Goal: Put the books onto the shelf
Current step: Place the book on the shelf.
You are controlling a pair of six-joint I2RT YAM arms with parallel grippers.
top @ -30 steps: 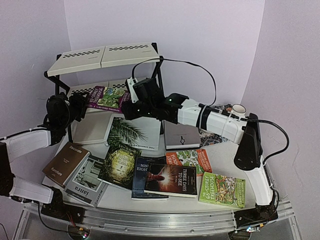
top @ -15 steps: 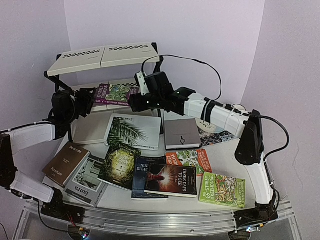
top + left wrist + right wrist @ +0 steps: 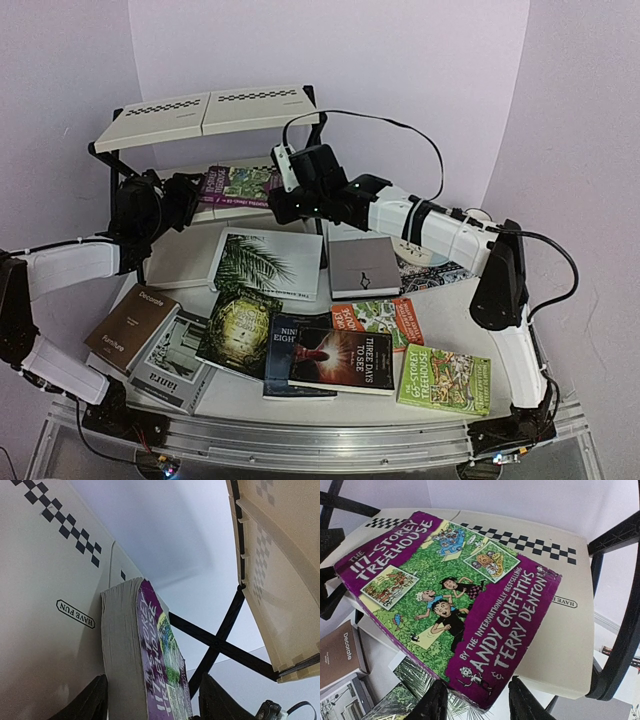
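Books [image 3: 340, 358]: ten counted. One, the purple 117-Storey Treehouse [image 3: 445, 595], lies flat on the lower tier [image 3: 560, 625] of the single two-tier shelf [image 3: 205, 112]. Left gripper [image 3: 190, 198] is open around one end of it. Right gripper [image 3: 477, 690] has its fingers apart at the near corner. The other nine lie on the white table [image 3: 450, 310], some overlapping. Walls lilac [image 3: 400, 60].

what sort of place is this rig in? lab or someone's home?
Most likely a lab data-collection cell, not a home: bare lilac walls box it in, the left arm and right arm are bolted to an aluminium rail, and books lie scattered flat before a small shelf.
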